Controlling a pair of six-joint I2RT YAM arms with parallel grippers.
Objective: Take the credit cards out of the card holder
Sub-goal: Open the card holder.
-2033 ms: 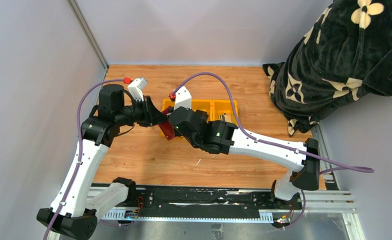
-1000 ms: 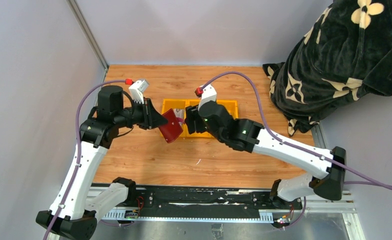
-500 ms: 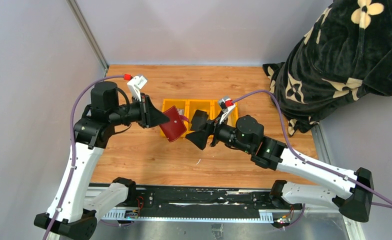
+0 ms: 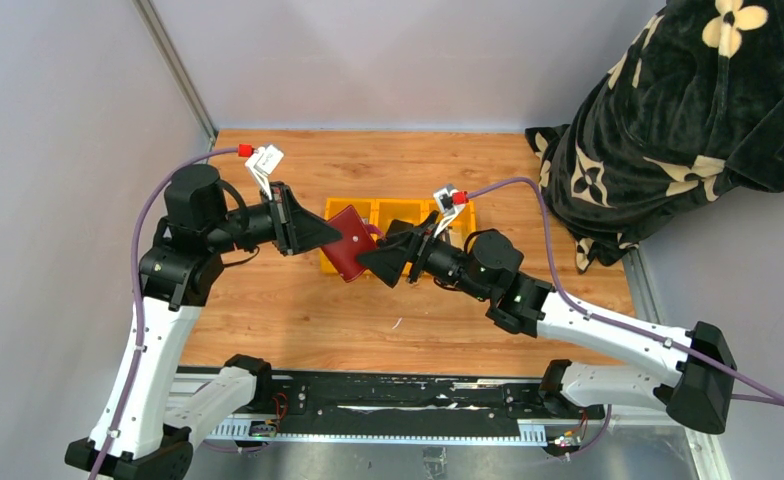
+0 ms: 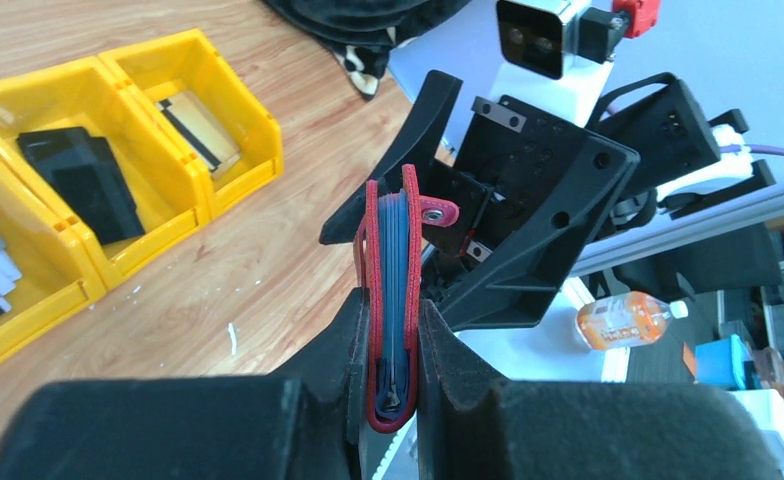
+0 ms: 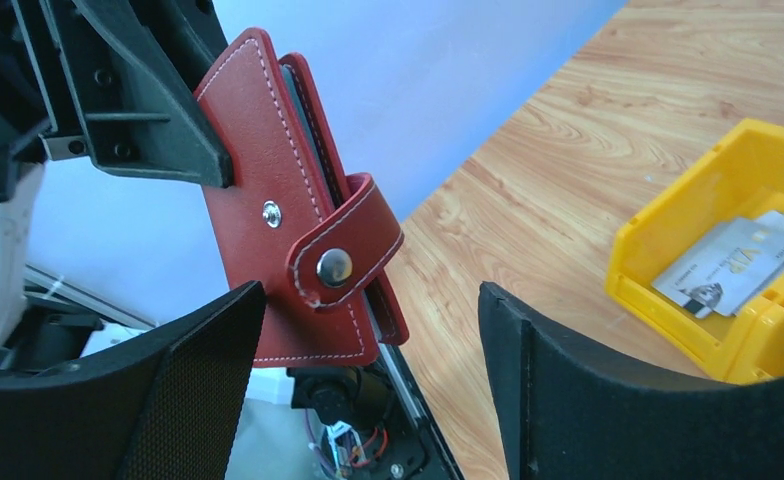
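My left gripper (image 4: 336,238) (image 5: 393,322) is shut on the fold of the maroon card holder (image 4: 348,258) (image 5: 390,250), holding it up on edge above the table. Blue-grey sleeves show between its covers. My right gripper (image 4: 372,257) (image 6: 368,335) stands open, facing the holder (image 6: 268,215), with the snap tab (image 6: 336,265) just beyond its fingers (image 6: 198,370). Credit cards lie in the yellow tray: a black one (image 5: 78,185), a tan-gold one (image 5: 200,120) and a silvery one (image 6: 733,268). Whether any card sits inside the holder is hidden.
The yellow three-compartment tray (image 4: 468,215) (image 5: 253,150) (image 6: 668,240) stands on the wooden table behind both grippers. A dark floral blanket (image 4: 668,120) is heaped at the back right. A grey wall runs along the left side.
The right gripper left the holder, opened, and came back to face the holder. The left arm shifted the holder slightly right and kept its grip.
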